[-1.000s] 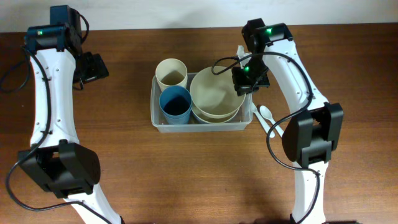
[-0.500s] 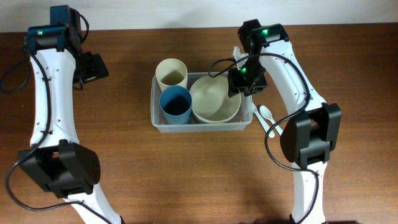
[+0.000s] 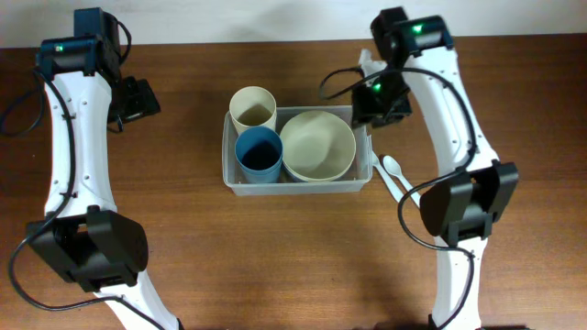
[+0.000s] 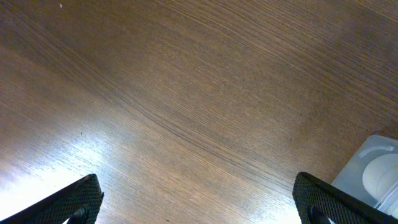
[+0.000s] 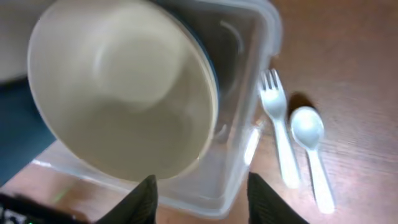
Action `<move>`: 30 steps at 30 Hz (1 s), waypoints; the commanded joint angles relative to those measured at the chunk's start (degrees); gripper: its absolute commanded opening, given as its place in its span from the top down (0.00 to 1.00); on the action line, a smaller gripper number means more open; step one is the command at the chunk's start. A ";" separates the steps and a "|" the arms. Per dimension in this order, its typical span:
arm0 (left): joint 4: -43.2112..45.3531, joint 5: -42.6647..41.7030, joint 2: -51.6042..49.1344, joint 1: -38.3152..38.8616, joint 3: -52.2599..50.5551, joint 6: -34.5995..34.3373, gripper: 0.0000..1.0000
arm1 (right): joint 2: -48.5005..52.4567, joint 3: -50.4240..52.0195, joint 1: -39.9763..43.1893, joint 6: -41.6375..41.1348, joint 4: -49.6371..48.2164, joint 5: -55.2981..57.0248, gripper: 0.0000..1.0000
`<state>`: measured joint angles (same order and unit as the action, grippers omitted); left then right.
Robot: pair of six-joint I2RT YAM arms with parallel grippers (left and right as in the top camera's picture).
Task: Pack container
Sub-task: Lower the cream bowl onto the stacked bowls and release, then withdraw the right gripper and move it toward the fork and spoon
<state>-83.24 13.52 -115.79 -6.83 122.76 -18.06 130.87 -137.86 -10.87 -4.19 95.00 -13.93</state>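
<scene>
The clear rectangular plastic container [image 3: 298, 188] sits mid-table, its cream round bowl [image 3: 317, 145] tucked beside the upright cream cup [image 3: 253, 108] and blue cup [image 3: 260, 153] to save room. Our right gripper [image 5: 200, 186] hangs spread and empty near the unpacked white plastic fork [image 5: 278, 134]. Our left gripper [image 4: 196, 186] waits open, well aside.

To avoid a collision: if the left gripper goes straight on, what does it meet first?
Probably the wooden table: the left gripper faces only wood. The container lies off to one side.

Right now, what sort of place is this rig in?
Probably a lab bench staged for tableware packing: wooden table, a clear container holding a cream cup, a blue cup and a bowl, a white fork and spoon beside it.
</scene>
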 commanded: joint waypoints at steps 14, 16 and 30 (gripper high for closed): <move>0.11 -0.22 -0.50 -0.20 -0.11 -0.79 0.00 | -1.33 2.21 14.80 3.19 2.36 5.03 0.59; 0.11 -0.22 -0.50 -0.20 -0.11 -0.79 0.00 | -3.28 5.84 15.85 3.34 2.36 6.36 0.56; 0.11 -0.22 -0.50 -0.20 -0.11 -0.79 0.00 | -18.01 34.95 18.67 3.96 -4.59 11.37 0.46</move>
<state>-83.24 13.52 -115.79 -6.83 122.76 -18.06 112.90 -108.44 7.64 -0.82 93.49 -5.19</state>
